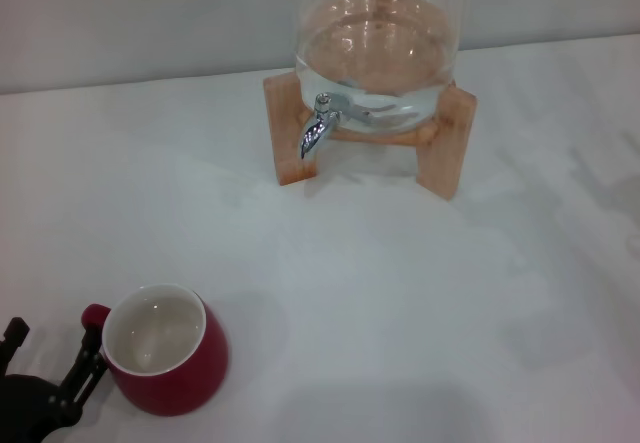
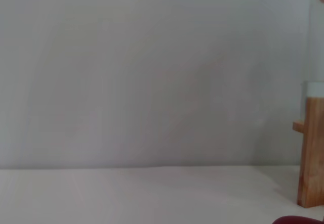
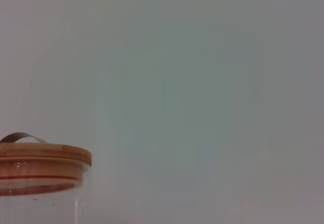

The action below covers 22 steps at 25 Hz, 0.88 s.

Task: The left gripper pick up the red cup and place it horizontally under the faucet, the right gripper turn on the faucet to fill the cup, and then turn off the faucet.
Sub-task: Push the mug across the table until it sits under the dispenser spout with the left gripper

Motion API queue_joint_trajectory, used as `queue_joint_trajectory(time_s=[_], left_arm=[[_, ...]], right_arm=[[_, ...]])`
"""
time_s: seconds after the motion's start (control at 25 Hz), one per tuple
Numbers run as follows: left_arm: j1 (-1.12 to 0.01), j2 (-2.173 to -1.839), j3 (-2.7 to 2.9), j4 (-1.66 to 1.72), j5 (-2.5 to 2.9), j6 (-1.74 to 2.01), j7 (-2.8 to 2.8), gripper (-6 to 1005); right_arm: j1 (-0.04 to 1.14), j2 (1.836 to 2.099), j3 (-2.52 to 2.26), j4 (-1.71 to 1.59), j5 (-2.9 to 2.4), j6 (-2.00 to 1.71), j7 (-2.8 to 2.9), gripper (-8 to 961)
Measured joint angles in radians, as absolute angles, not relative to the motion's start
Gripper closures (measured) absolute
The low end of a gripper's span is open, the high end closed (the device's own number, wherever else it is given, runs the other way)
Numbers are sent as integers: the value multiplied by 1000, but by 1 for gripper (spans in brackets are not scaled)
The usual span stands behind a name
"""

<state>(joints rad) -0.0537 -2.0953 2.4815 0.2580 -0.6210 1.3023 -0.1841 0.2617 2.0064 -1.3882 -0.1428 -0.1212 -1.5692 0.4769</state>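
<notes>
I have my left gripper point(image 1: 48, 368) spread open beside the cup point(image 1: 165, 363), nothing grasped, faucet point(image 1: 318, 128) well apart and untouched, right gripper out of view.

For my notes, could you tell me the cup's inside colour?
White inside the red cup, clearest in the head view.

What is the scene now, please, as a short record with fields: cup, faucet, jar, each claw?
cup: red cup stands upright and empty on the white table, near the front left
faucet: chrome faucet on the glass jar, spout down, nothing under it
jar: holds water, rests on a wooden stand, wooden lid on top
left claw: left claw beside the cup's handle, fingers spread, not holding it
right claw: not in view
</notes>
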Motion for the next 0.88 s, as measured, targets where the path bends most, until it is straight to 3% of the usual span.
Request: queue_joint_trajectory(time_s=[0.88], left_arm=[[-72,-2092,2487,257,-606,1282,-198,123]], right_arm=[[262,2006,-1388,-143,-121,-1569,477,93]])
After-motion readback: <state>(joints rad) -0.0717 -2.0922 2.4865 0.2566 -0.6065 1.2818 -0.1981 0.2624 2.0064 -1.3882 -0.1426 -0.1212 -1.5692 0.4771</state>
